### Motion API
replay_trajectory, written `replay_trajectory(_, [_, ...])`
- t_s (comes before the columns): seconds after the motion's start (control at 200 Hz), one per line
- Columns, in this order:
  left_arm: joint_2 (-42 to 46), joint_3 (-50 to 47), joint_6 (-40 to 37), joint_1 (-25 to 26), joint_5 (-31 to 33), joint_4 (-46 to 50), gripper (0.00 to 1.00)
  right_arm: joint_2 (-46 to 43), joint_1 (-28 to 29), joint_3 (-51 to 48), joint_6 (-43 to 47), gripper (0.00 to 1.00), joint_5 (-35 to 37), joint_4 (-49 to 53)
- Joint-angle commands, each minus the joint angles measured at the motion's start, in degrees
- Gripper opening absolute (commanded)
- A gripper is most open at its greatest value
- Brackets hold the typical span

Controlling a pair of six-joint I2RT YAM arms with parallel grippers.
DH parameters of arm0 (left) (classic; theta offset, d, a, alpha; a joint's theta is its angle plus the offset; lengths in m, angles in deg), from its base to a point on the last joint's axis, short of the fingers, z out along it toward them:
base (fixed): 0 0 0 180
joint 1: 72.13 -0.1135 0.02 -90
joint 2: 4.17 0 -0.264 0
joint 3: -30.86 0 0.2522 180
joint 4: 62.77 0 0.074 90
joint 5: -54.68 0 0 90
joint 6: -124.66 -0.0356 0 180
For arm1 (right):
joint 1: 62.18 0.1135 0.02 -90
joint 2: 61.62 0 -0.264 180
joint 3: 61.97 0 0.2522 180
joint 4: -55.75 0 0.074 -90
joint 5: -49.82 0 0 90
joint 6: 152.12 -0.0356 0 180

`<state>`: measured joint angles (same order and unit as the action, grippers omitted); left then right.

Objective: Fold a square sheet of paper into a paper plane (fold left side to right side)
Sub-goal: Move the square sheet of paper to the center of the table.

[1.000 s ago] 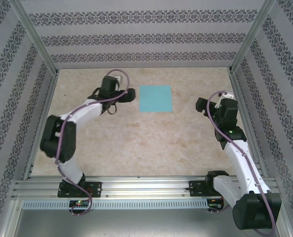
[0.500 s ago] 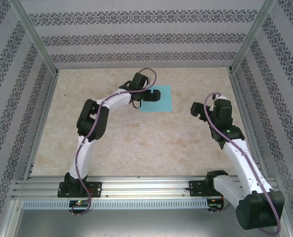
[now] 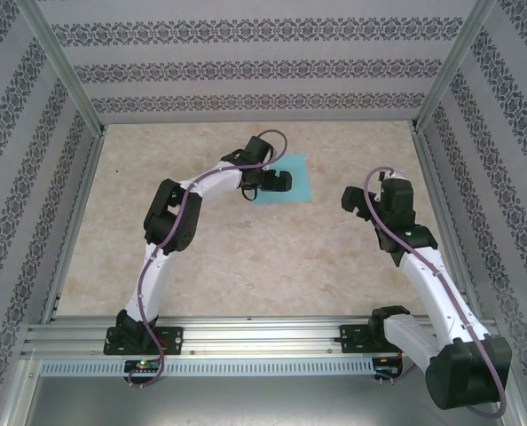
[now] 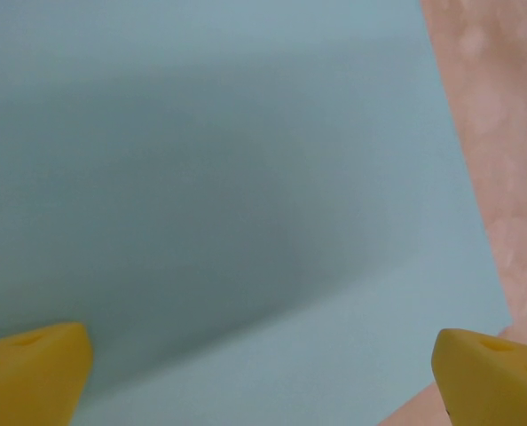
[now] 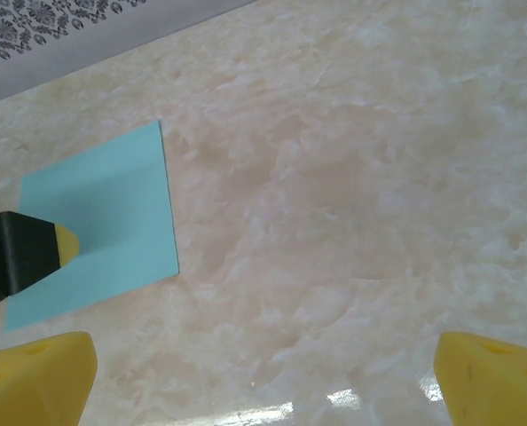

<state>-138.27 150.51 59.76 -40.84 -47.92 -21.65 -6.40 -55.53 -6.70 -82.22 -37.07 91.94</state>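
The square sheet of paper is light turquoise and lies flat on the table at the back centre. My left gripper hangs over the sheet's left half, open. In the left wrist view the paper spreads close under the gripper, whose yellow fingertips stand far apart with nothing between them. My right gripper is open, to the right of the sheet and apart from it. Its wrist view shows the sheet with the left gripper's fingertip over it. The paper plane is out of view.
The table has a pale marbled top, with patterned walls on three sides. A metal rail carries both arm bases at the near edge. Bare tabletop lies under the right gripper.
The left arm has swung right, from beside the sheet's left edge to over the sheet. The right gripper has drifted slightly left. Both stay open.
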Motion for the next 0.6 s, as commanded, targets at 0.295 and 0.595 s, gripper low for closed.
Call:
replay_trajectory(0.295, [14.23,-24.39,-1.66,3.42,0.05,2.10,1.00,2.62,1.05,2.64,-1.67,0.98,0.04,0.13])
replay_trajectory(0.595, [23.91,-38.17,1.00,3.60,0.32,-1.54,1.00,7.16,3.24,4.08,-2.62,0.98,-1.48,-1.12])
